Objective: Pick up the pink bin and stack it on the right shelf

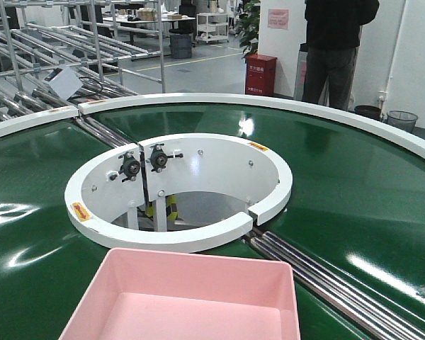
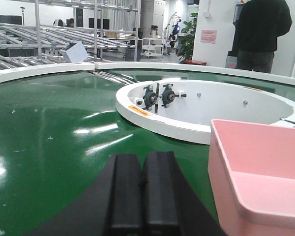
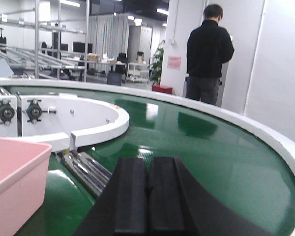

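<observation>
Front view: the pink bin sits just in front of the white ring, so open your left claw and right claw (both clenched, empty) and grip opposite rims evenly.

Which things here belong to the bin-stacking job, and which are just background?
Job: pink bin; left gripper, shut, empty; right gripper, shut, empty. The right shelf is not in view.

Background: green conveyor belt under the bin; white ring; person in black; red cabinet; roller racks.
</observation>
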You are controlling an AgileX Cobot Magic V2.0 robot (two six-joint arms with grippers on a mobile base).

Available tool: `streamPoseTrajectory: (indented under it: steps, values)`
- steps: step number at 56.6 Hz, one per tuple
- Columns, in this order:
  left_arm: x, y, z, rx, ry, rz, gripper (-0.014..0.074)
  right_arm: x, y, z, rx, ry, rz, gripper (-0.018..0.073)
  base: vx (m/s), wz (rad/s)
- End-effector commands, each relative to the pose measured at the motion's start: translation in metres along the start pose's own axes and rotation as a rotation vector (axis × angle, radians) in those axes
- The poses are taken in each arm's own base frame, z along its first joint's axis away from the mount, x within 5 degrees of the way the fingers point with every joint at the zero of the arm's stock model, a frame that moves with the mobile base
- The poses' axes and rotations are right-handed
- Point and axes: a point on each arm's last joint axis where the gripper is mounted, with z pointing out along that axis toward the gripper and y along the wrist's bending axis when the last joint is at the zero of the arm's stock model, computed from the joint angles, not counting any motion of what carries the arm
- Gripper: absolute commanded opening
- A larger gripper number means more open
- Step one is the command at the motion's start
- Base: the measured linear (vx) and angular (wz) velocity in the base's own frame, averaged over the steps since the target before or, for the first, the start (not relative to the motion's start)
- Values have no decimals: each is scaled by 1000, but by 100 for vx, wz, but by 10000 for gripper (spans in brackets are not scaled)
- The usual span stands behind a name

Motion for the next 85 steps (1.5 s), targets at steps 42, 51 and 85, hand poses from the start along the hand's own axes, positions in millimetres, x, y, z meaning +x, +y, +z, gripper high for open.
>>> streamPoseTrajectory:
  steps: [42,51,85]
  values:
    - [-179,-19,-14,22,-291,74,-8,-184,-24,12,39,-172,83,-11,0,0]
    - [-182,-19,20,14,-185,82,-5,-179,-24,46,31,-53,84,-8,0,0]
    - [-136,-14,87,-6,197,81,421,-129,-19,121,6,281,80,295,0,0]
